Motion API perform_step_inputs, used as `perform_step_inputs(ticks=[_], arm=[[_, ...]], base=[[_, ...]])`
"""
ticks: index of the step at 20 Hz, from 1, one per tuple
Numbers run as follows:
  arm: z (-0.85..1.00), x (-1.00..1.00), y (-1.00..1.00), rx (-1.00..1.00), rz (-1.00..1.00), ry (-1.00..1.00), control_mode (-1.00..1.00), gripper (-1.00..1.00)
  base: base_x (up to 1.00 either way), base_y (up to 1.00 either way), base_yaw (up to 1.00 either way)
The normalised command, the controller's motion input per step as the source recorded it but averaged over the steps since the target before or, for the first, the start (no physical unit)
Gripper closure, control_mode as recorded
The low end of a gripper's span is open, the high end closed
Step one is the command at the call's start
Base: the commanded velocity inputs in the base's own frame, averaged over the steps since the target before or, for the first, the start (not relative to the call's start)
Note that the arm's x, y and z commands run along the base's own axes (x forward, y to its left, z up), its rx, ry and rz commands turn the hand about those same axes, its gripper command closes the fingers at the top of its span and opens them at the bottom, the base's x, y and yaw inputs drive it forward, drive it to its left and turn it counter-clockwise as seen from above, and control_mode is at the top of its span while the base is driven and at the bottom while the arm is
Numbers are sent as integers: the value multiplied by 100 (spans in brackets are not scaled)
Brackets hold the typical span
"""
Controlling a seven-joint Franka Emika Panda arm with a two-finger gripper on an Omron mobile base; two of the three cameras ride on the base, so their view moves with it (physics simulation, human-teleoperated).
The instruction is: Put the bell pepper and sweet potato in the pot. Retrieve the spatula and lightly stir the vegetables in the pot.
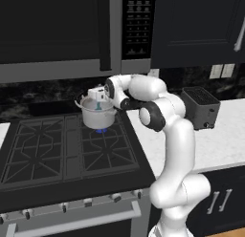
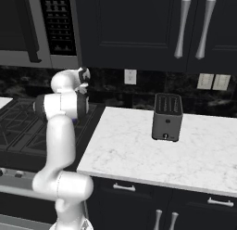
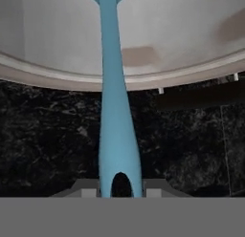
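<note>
The pincer [image 1: 98,100] is closed on the spatula [image 3: 117,116], gripping the handle end, and hovers just above the rim of the pot [image 1: 99,115], which sits on the rear right burner of the stove [image 1: 57,150] over a small blue flame. In the hand view the spatula's long axis runs straight out from between the fingers and down into the pot, its far end crossing the rim and dipping inside against the pale inner wall. So the pot lies directly ahead of and below the pincer, and stirring looks to turn on sweeping that teal blade in a small circle without knocking the wall. A reddish-brown patch shows on the pot's inside, possibly a vegetable or its reflection; I cannot tell which, nor see the bell pepper clearly. The black backsplash lies just behind the pot. The black toaster [image 2: 166,117] stands well apart on the marble worktop [image 2: 139,150] to the right, out of the way. The microwave [image 1: 62,35] hangs overhead, with room beneath it for the bent arm.
</note>
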Motion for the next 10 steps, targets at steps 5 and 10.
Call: perform_step_inputs(ticks=[5, 10], arm=[[-69, 9, 30, 1, -1, 11, -100, 100], [-24, -4, 0, 12, 0, -1, -100, 100]], base=[[0, 0, 0], [0, 0, 0]])
